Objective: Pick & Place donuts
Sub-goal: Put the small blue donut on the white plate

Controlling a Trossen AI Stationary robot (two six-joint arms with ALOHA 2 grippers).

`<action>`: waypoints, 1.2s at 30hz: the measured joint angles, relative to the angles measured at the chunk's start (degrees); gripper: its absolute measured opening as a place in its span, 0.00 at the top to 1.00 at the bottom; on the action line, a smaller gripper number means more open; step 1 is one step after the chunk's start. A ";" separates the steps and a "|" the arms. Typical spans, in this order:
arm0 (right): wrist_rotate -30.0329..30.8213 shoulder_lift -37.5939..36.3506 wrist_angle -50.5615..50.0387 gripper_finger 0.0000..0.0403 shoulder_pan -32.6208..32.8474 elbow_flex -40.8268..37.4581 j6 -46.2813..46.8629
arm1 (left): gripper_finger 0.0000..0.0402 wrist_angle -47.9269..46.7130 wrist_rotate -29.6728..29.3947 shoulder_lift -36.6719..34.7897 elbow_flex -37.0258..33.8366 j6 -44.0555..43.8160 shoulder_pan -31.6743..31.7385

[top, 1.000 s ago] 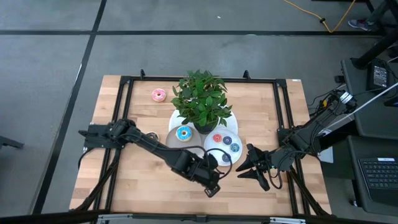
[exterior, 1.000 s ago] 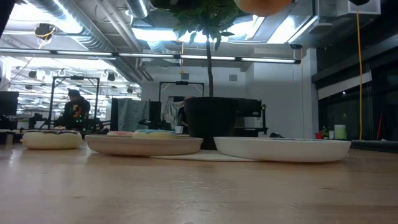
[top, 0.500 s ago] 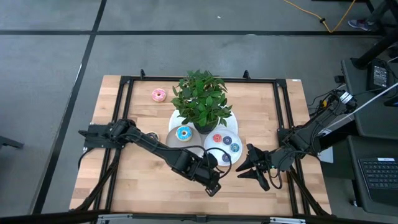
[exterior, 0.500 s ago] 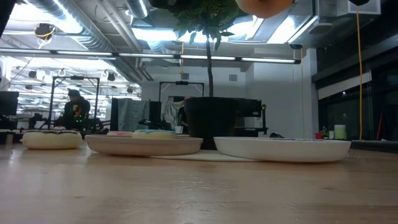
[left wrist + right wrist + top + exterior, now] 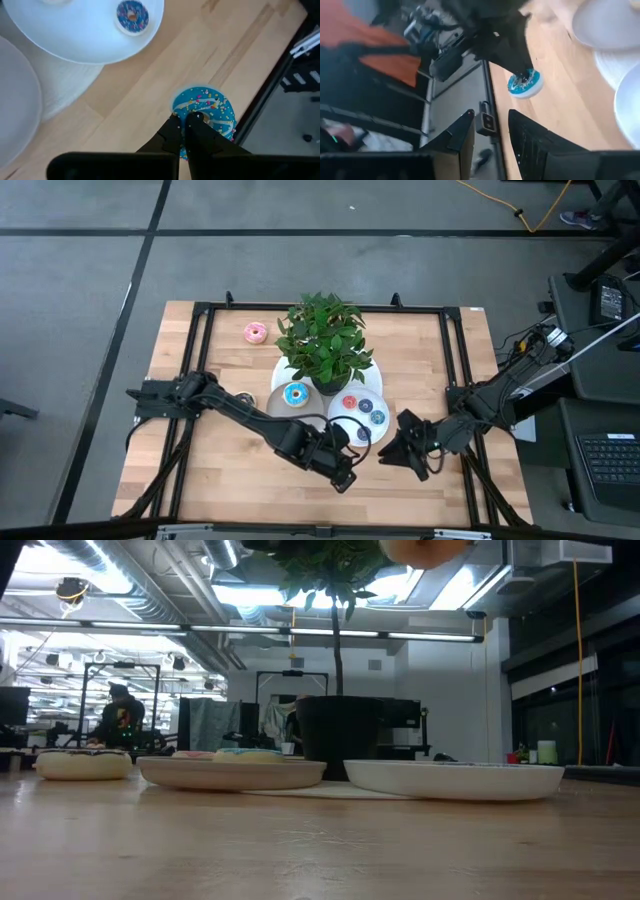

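Observation:
My left gripper (image 5: 345, 477) is near the table's near edge and is shut on a light-blue sprinkled donut (image 5: 210, 107), also seen in the right wrist view (image 5: 525, 84). Its tan underside (image 5: 430, 548) shows at the top of the low view. My right gripper (image 5: 392, 452) is open and touches nothing, just right of the left one. Four mini donuts lie on the white plate (image 5: 340, 423). A light-blue donut (image 5: 296, 394) lies on the grey plate (image 5: 277, 402). A pink donut (image 5: 255, 332) rests on the wood at the far left. My left gripper pinches the light-blue donut's ring beside its hole (image 5: 194, 111) between the two fingertips (image 5: 175, 127). Whether one tip is inside the hole, I cannot tell. The fingers come from above, pointing down. The donut sits level at their ends, lifted clear of the table.
A potted plant (image 5: 325, 340) stands at the table's middle, just behind both plates, with its dark pot (image 5: 340, 735) on a white mat. A black frame (image 5: 455, 380) runs along the table's sides. Bare wood lies left of the left arm and along the near edge.
My right gripper has turned at the wrist and shifted slightly toward the left gripper. My left gripper has kept the donut nearly still in its hold.

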 joint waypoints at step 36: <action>16.57 16.10 -31.16 0.48 -2.35 28.98 21.45 | 0.98 -6.43 -2.23 -6.45 -0.02 -1.97 -0.76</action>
